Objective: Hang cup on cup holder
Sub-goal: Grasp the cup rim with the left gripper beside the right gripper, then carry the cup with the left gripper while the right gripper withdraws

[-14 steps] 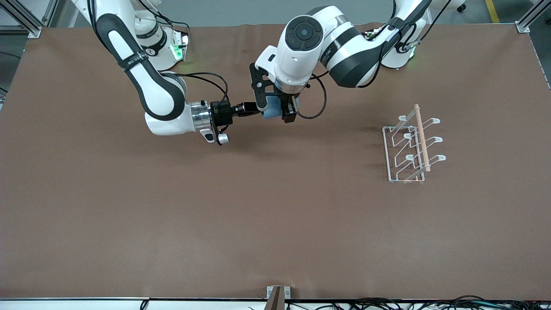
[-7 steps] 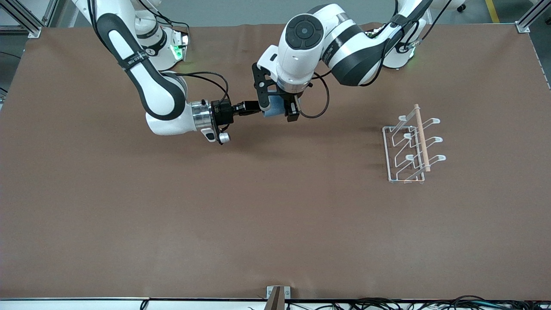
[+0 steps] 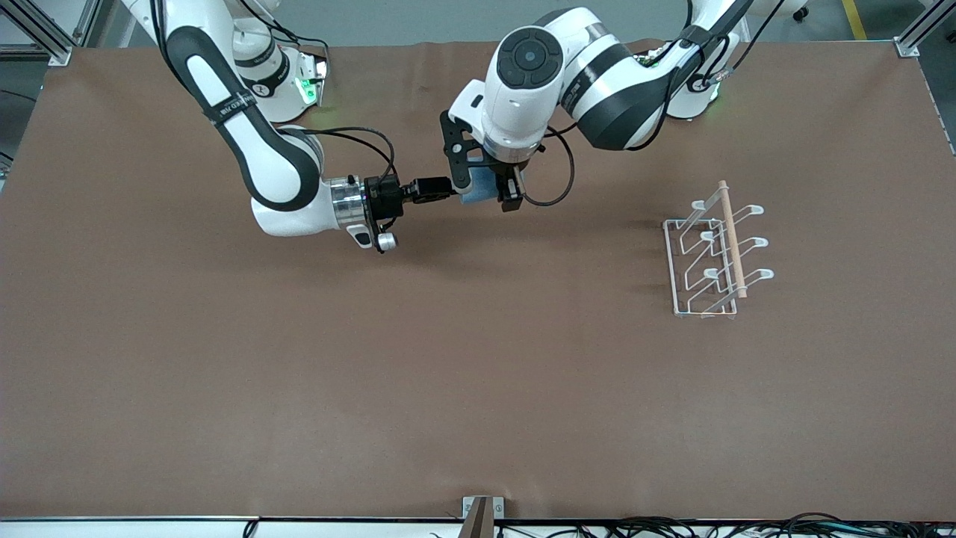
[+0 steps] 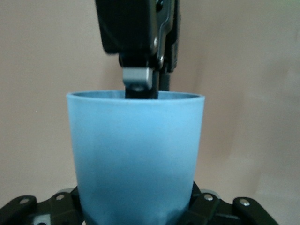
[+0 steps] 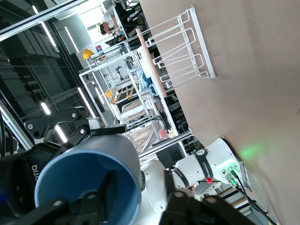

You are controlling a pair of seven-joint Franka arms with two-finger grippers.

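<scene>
1. Cup holder first, since it lies nearest the front camera: the white wire rack with a rectangular base, looped-tip prongs and a light wooden rod along its top [image 3: 711,258] stands on the brown bench [image 3: 478,388] toward the left arm's end. None of its prongs carries anything. It also shows in the right wrist view [image 5: 180,49].
2. Farther from the front camera, well apart from the rack and up in the air over the middle of the bench, is the small light-blue handleless plastic cup [image 3: 478,188].
3. The left claw [image 3: 493,196] points downward and pinches the cup from outside. In the left wrist view the cup [image 4: 136,157] fills the middle of the frame, its base end seated between the black fingers [image 4: 206,208] and its open rim turned away from the wrist.
4. The right claw [image 3: 447,188] reaches in level from the right arm's end and meets the cup at its rim. In the left wrist view one finger [image 4: 138,80] dips inside the mouth.
5. In the right wrist view the cup's open mouth [image 5: 89,180] faces the camera with a dark finger [image 5: 110,190] inside; the right claw looks spread rather than pinching, with daylight beside the wall.
</scene>
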